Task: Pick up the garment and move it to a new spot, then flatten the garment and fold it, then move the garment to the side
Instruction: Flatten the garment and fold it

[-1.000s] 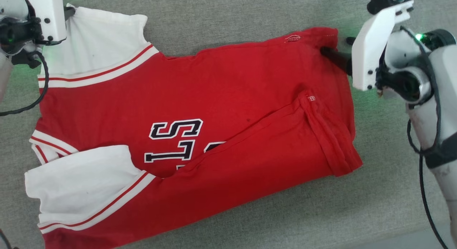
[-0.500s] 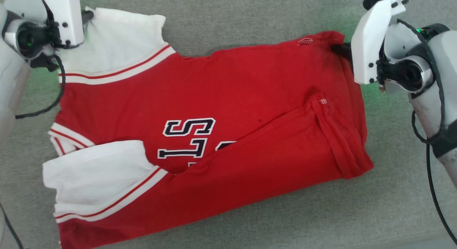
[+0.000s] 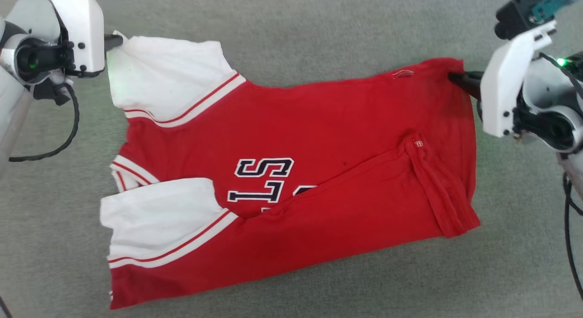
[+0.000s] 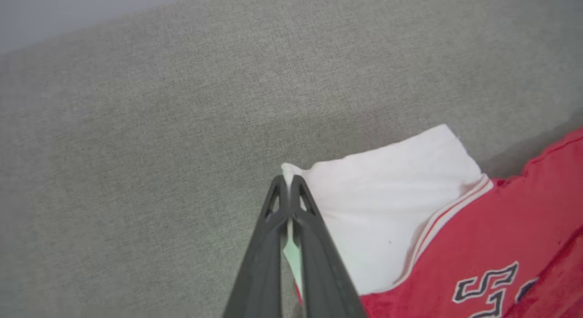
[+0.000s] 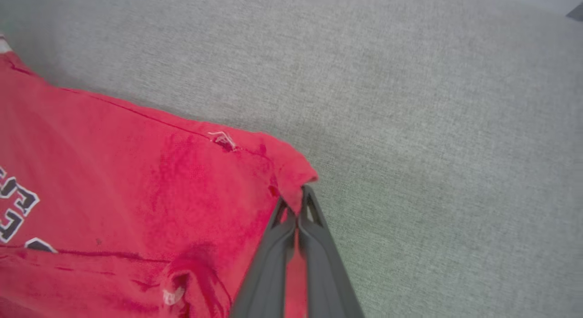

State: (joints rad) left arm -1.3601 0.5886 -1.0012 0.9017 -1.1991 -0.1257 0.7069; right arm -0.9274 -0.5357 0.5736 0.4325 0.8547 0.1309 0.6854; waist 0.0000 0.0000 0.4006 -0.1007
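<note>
The red jersey T-shirt [image 3: 319, 140] lies half-folded on the grey cloth surface [image 3: 319, 31], its far edge pinched at both ends — left gripper [image 4: 287, 183] closed on the white sleeve [image 3: 168, 76], right gripper [image 5: 298, 197] closed on the hem corner [image 3: 444, 67] — likely to fold it over.

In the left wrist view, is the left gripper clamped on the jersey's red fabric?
No, the left gripper is shut on a corner of the white sleeve.

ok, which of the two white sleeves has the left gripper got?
The far sleeve, uppermost in the head view: the left gripper is shut on its outer corner. The near sleeve lies free beside the navy letters.
</note>
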